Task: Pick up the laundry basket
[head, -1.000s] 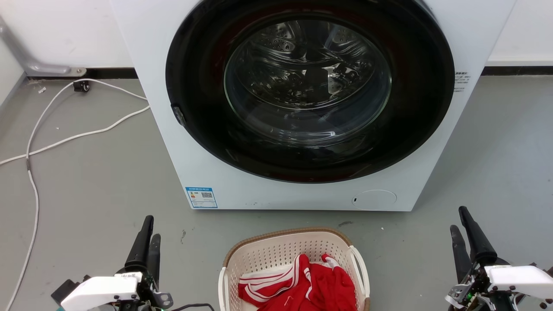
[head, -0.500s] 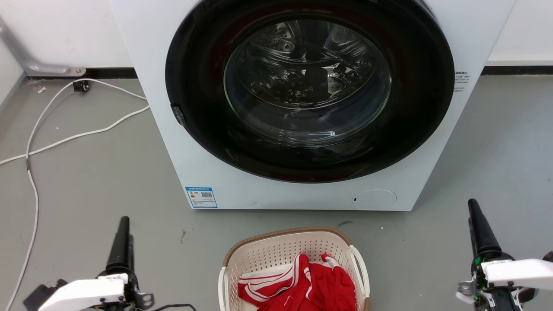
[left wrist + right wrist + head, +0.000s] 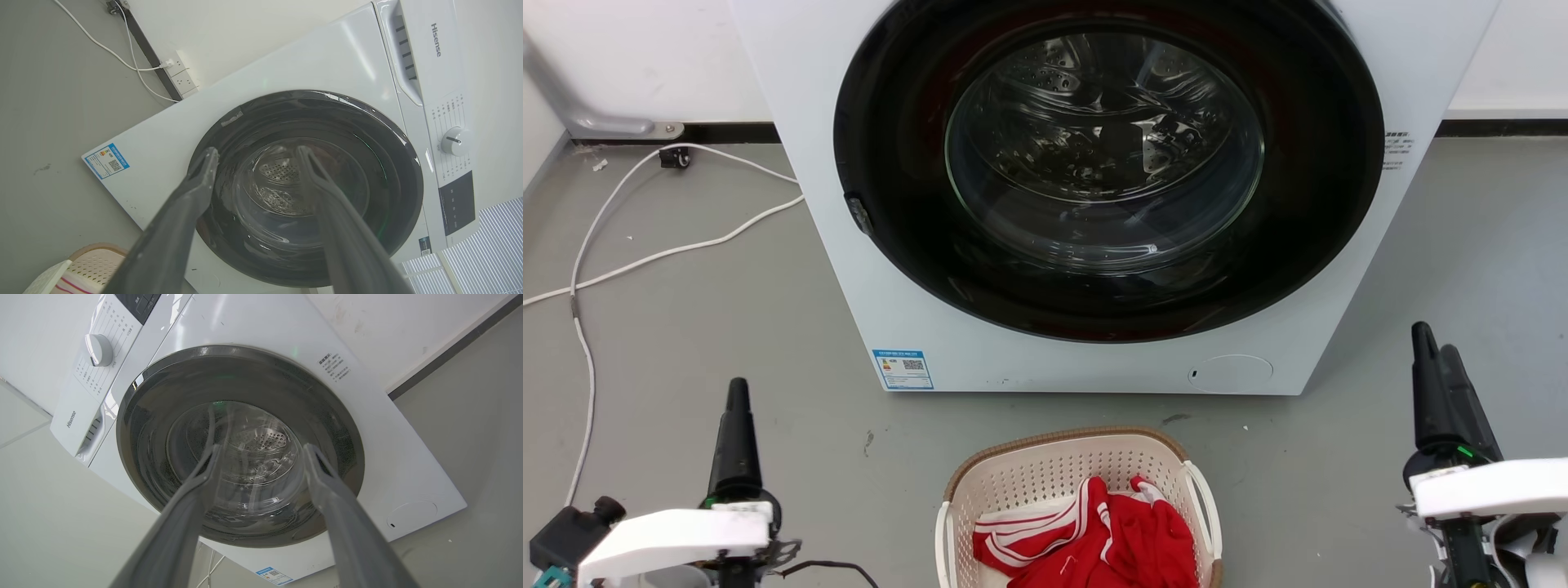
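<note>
The laundry basket (image 3: 1029,482) stood on the floor (image 3: 727,343), untouched.
Wrist views showed the left gripper (image 3: 257,152) and right gripper (image 3: 262,448) with fingers spread and empty, pointed toward the washing machine (image 3: 1086,371). The head view showed the basket, holding a red garment (image 3: 1127,543), just before the machine, with bare floor on either side. A white cable (image 3: 645,261) lay leftward.

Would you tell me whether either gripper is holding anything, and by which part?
Nothing is held. The left gripper and the right gripper are both open and empty; the laundry basket sits on the floor between them, untouched.
</note>
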`<state>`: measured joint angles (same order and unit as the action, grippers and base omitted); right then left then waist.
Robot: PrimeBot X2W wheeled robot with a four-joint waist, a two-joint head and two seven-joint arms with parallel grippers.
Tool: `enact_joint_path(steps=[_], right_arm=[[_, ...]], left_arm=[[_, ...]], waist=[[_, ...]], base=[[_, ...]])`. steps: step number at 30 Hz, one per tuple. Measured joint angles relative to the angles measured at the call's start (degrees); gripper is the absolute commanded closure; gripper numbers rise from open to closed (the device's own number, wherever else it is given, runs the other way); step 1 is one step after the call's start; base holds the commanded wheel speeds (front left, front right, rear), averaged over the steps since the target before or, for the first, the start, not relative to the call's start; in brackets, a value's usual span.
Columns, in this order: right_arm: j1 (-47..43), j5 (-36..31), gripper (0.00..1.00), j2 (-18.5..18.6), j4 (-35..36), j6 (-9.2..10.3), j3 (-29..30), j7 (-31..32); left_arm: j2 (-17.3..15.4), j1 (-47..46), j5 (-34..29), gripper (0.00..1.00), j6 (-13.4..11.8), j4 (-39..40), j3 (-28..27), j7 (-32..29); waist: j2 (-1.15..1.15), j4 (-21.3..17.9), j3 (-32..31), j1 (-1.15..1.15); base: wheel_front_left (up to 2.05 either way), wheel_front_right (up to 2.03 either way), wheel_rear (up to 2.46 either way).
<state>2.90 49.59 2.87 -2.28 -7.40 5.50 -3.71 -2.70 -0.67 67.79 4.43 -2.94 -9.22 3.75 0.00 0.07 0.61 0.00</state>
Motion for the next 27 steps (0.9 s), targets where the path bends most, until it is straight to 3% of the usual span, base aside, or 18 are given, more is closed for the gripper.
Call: enact_joint_path(steps=[16, 27], right_arm=[[-1.1, -18.9, 0.00, 0.0, 3.4, 0.00, -4.9, -3.0], [-1.7, -28.7, 0.00, 0.0, 4.0, -0.01, -6.1, -4.8]], left_arm=[[0.0, 1.8, -29.1, 0.00, -2.3, 6.9, 9.7, 3.0], [-1.2, 1.8, -41.3, 0.00, -4.2, 9.3, 15.8, 4.6]], waist=[[0.00, -0.2, 0.3, 0.00], [0.00, -0.2, 0.4, 0.00]], base=[[0.00, 0.00, 0.00], [0.00, 0.00, 0.00]])
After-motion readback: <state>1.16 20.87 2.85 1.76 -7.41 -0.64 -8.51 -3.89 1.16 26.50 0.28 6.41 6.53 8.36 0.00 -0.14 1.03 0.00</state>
